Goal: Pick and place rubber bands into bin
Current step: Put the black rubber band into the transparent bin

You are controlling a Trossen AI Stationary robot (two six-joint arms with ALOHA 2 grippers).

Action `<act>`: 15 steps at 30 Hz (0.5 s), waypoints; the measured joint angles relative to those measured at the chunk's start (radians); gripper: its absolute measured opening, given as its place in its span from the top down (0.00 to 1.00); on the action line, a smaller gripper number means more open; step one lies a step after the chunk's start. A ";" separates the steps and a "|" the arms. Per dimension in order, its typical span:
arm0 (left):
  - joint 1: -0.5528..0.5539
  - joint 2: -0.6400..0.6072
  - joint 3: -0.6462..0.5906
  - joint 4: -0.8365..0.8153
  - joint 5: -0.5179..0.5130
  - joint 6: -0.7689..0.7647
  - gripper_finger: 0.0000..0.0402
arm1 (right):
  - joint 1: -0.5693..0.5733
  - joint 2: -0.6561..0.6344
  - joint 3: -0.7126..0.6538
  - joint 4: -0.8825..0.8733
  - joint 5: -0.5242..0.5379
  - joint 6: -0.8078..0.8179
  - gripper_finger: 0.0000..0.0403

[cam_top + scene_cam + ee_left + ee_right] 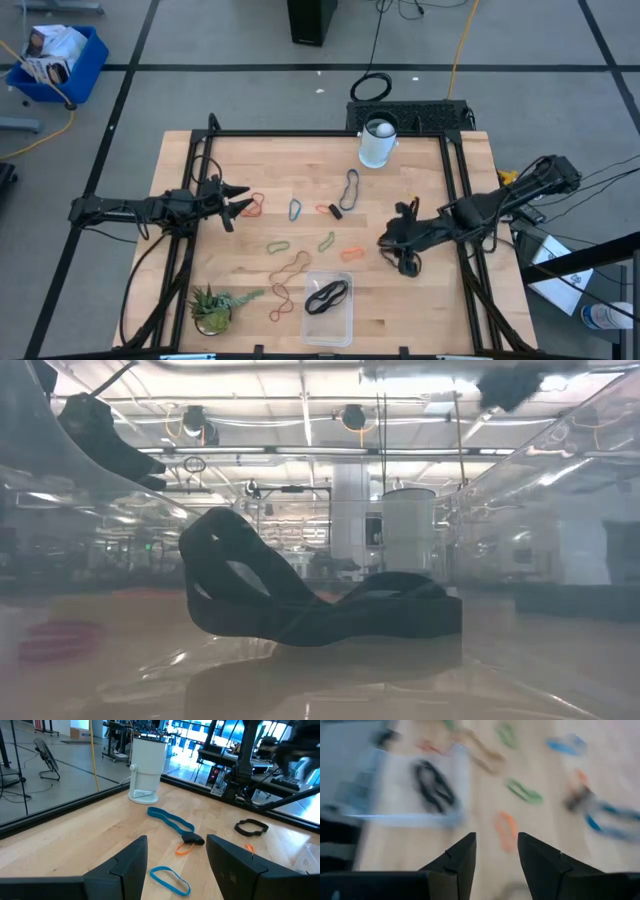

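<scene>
Bin [328, 308] sits at the near edge of the table [420, 310], centre, with one black band [327, 295] coiled inside (the low view shows it loosely heaped, one loop standing up). Other bands lie scattered on the wood beyond: an orange one [351, 253] just far-right of the bin, greens [327, 241] mid-table, tan loops [290, 268] to the bin's left, blue [295, 209] and a long blue-grey one [349, 188] farther off.

Right gripper [386, 243] hangs right of the orange band, jaws apart and empty; its wrist view puts that band [505, 829] just ahead of the fingers. Left gripper [240, 204] waits at the left, jaws open, nothing held, beside an orange-red band [254, 206].

Risks, as I judge them: thin bands lie flat, so the fingers may close over one and slide off, or skate it across the wood. Overlapping loops could come up together. A band dropped at the rim could hang over the edge or spring out.
</scene>
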 joint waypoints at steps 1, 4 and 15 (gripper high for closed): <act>0.000 0.000 0.000 0.000 0.000 0.000 0.48 | -0.001 0.002 0.000 -0.047 0.025 0.035 0.65; 0.000 0.000 0.000 0.000 0.000 0.000 0.48 | -0.002 0.020 0.000 -0.168 0.064 0.127 0.65; 0.000 0.000 0.000 0.000 -0.001 0.000 0.48 | -0.076 0.150 0.000 -0.308 0.002 0.419 0.65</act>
